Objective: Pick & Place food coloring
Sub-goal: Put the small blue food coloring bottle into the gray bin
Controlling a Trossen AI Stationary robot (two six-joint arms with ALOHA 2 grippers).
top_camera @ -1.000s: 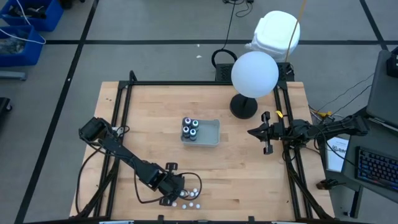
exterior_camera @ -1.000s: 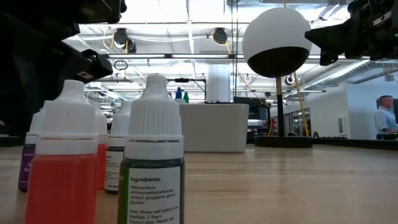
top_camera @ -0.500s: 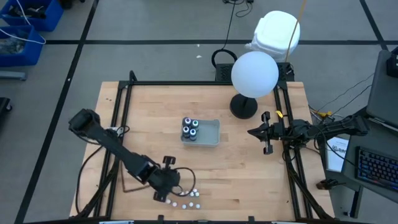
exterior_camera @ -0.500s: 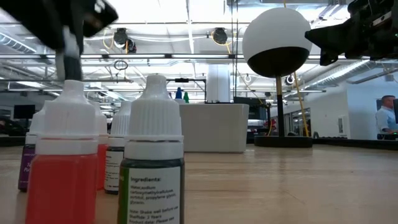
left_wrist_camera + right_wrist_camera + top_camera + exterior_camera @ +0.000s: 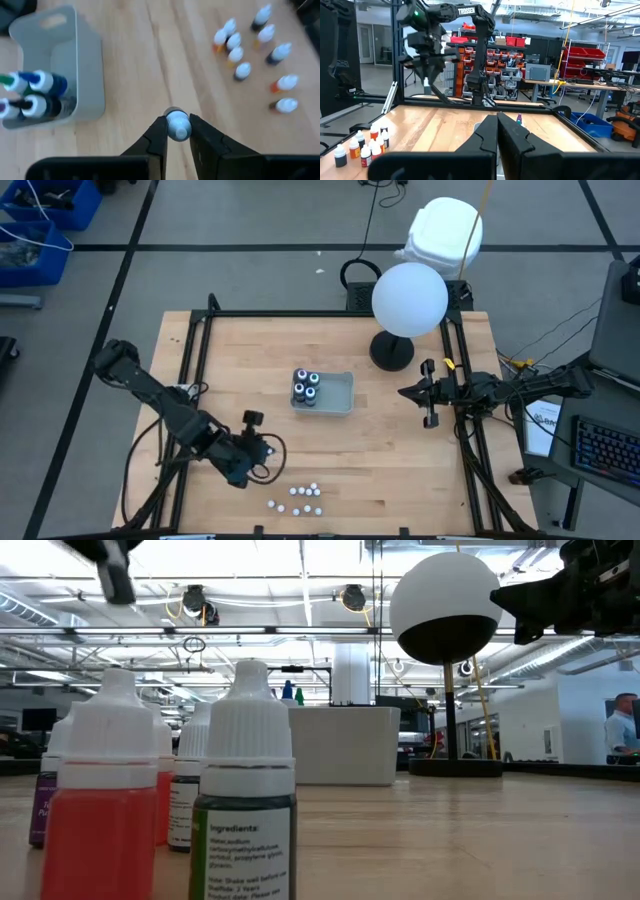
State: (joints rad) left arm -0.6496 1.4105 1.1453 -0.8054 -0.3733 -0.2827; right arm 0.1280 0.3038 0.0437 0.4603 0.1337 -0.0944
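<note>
Clearly, I had the left gripper (image 5: 177,131) clamped narrow on one small dropper bottle (image 5: 177,124), pinched just under its white cap and lifted above the table (image 5: 400,450), between the grey tray (image 5: 338,393) and the loose cluster of bottles (image 5: 300,499) near the front edge. I judged the bottle light, rigid and slick plastic, best held across the cap or neck, and easily tipped when set down. Four bottles (image 5: 305,388) stood upright in the tray's left end. The right gripper (image 5: 430,394) waited pinched shut at the table's right side. The top was pale wood, smooth and flat; a white globe lamp (image 5: 409,299) stood at the back, with an open workshop beyond.
</note>
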